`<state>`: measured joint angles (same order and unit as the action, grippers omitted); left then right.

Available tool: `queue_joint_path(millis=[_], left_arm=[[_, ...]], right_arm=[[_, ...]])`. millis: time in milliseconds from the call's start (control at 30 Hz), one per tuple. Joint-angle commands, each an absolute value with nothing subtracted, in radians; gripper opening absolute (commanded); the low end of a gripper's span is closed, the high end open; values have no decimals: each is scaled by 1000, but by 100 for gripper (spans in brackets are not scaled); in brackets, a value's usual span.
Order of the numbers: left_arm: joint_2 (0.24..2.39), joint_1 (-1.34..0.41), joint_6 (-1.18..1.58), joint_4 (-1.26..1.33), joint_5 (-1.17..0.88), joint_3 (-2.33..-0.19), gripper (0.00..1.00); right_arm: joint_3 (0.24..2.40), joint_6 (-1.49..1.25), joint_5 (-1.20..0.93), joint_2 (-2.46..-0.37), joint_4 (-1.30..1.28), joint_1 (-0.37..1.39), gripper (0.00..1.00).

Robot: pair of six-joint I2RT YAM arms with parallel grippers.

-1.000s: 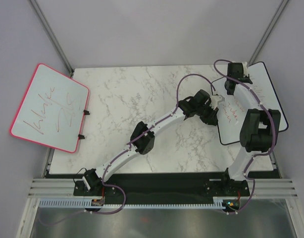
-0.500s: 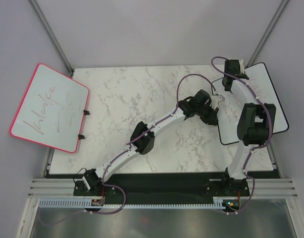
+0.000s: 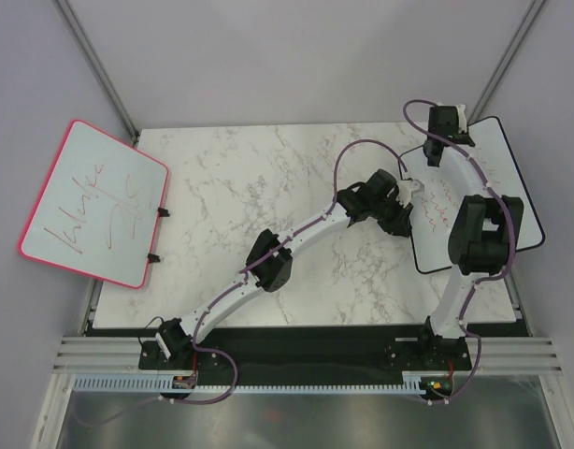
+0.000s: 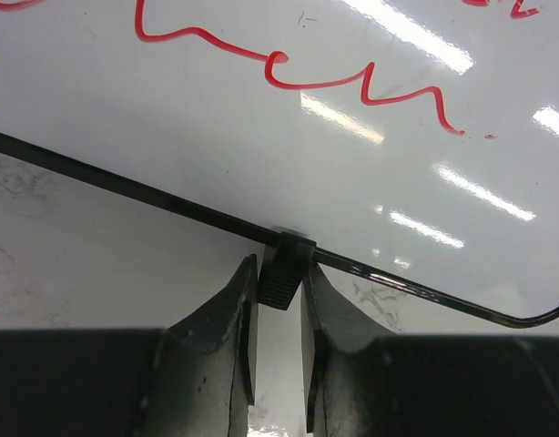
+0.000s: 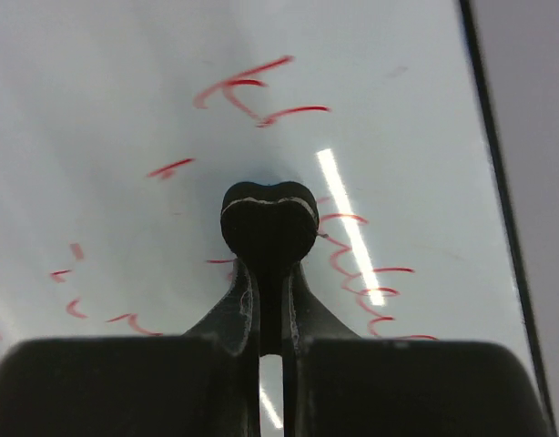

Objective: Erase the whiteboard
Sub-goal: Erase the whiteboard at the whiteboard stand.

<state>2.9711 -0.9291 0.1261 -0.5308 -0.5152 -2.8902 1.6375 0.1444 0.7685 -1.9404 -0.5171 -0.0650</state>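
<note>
The whiteboard (image 3: 511,182) with a thin black frame lies at the table's right side, with orange-red handwriting on its face. My left gripper (image 3: 406,193) is at the board's left edge. In the left wrist view (image 4: 279,284) it is shut on a small black ribbed clip (image 4: 285,266) on the frame, with the board's face (image 4: 261,118) beyond. My right gripper (image 3: 437,150) is over the board's far part. In the right wrist view (image 5: 270,273) it is shut on a black rounded eraser (image 5: 269,218) pressed on the board (image 5: 125,91), with red strokes around it.
A pink-framed whiteboard (image 3: 95,201) with red scribbles overhangs the left edge of the marble table (image 3: 250,187). Slanted metal posts (image 3: 100,70) stand at both back corners against grey walls. The arm bases sit on a rail (image 3: 306,355) at the near edge.
My right gripper has slid with the eraser toward the far edge of the whiteboard. The left gripper has stayed on the clip.
</note>
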Motion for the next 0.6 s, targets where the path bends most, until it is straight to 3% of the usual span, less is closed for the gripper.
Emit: queue_joint_path(millis=[0,233,567], left_arm=[[3000,-920,192,-597,-457,-2915,2],[3000,-917,198,-597,-462,-2915,2],[3000,-916,202,-594,-463,-2913,2]], right_arm=[[1709,184,694,-2028,-506,-8,0],[1769,230,832,-2082,-463,-34,0],[1595,262,974,-1864,-345,-101,0]])
